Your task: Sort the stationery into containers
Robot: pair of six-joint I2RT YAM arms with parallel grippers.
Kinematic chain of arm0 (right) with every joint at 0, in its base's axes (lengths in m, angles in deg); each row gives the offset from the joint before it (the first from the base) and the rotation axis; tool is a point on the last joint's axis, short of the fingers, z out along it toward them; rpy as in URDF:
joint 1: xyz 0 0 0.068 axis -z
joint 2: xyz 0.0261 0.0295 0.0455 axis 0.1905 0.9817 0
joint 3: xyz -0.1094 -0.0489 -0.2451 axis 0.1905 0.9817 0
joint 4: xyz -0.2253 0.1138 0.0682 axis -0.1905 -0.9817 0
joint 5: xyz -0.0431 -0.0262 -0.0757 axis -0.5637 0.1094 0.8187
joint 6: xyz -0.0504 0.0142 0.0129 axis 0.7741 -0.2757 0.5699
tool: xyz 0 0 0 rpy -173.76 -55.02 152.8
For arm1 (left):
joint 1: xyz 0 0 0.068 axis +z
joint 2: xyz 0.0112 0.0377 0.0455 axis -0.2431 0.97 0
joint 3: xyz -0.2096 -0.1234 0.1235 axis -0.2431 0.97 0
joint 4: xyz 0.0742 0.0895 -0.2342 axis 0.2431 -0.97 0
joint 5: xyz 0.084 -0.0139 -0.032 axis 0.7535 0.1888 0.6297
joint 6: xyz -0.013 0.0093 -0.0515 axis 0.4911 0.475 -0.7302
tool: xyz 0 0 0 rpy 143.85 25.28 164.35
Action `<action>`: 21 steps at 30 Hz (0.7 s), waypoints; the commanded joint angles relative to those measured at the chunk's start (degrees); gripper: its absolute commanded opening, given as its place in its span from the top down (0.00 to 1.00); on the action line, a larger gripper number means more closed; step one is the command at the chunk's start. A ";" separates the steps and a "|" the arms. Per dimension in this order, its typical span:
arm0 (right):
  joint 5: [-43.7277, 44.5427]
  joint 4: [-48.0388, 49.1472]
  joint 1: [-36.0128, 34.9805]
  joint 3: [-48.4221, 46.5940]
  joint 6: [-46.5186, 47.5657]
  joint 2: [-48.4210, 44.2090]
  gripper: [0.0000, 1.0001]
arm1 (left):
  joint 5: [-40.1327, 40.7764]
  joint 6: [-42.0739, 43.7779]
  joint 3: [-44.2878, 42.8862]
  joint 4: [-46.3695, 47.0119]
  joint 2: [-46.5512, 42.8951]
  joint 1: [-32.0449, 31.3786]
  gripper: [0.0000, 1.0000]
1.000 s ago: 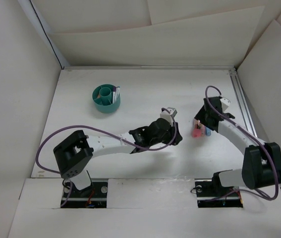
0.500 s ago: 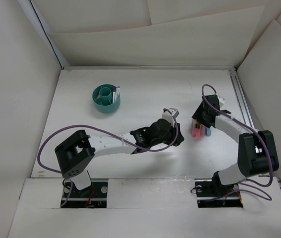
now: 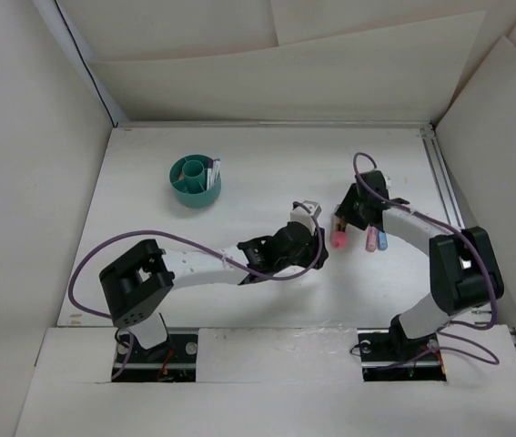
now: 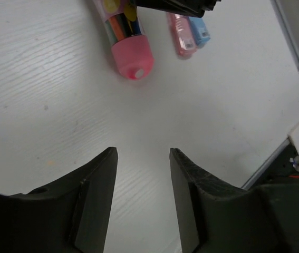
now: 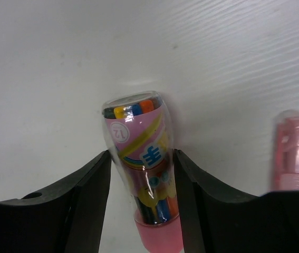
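**Sort partly done, three pieces left**

Pens [image 3: 212, 170] stand in cup [image 3: 185, 194]. Pink piece [image 3: 371, 238] and blue piece [image 3: 382, 240] lie on table [image 3: 239, 146], well apart from it. My right gripper [image 5: 141, 157] holds tube. Left gripper [image 4: 143, 158] is half-wide and empty.

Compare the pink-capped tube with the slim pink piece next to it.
The pink-capped tube is thicker, the slim pink piece thinner. The tube shows mixed colours inside; the piece is pink throughout. The tube lies inside the right gripper; the piece lies outside it. Only the piece lies flat.

overhead and two close wrist views, common tube [image 5: 138, 153]
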 commanded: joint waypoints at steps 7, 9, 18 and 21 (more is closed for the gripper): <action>-6.38 6.30 -8.37 -5.68 -6.08 7.38 0.68 | 10.08 4.17 2.75 -2.74 -2.00 -0.07 0.40; -5.85 6.30 -9.08 -6.21 -6.61 7.38 0.68 | 10.08 4.18 1.00 -3.35 1.14 -0.07 0.40; -3.83 6.30 -10.23 -5.68 -6.61 5.01 0.61 | 18.16 4.09 -7.88 -6.60 9.86 -0.07 0.44; -3.83 6.30 -10.76 -5.16 -7.14 4.40 0.54 | 20.79 4.09 -11.13 -9.24 13.29 -0.07 0.44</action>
